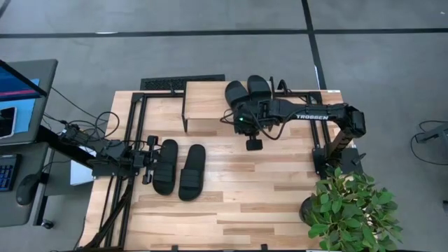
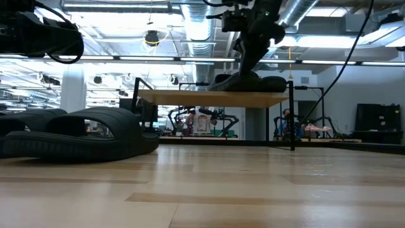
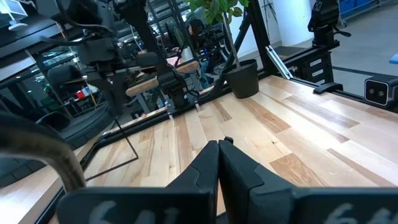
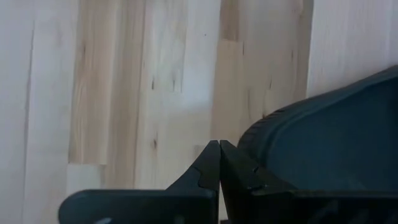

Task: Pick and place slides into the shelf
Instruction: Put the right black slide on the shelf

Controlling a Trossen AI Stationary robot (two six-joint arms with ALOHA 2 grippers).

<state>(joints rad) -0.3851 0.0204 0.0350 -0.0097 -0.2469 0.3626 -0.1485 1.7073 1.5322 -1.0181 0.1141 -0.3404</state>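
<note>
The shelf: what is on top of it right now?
Two black slides sit side by side on the shelf. The right arm covers their near ends, so contact there is hidden.

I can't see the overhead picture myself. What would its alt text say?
From above, two black slides sit on the small wooden shelf at the table's far edge, with the right gripper just beside it, jaws shut. Two more slides lie side by side on the table next to the left gripper, also shut.
</note>
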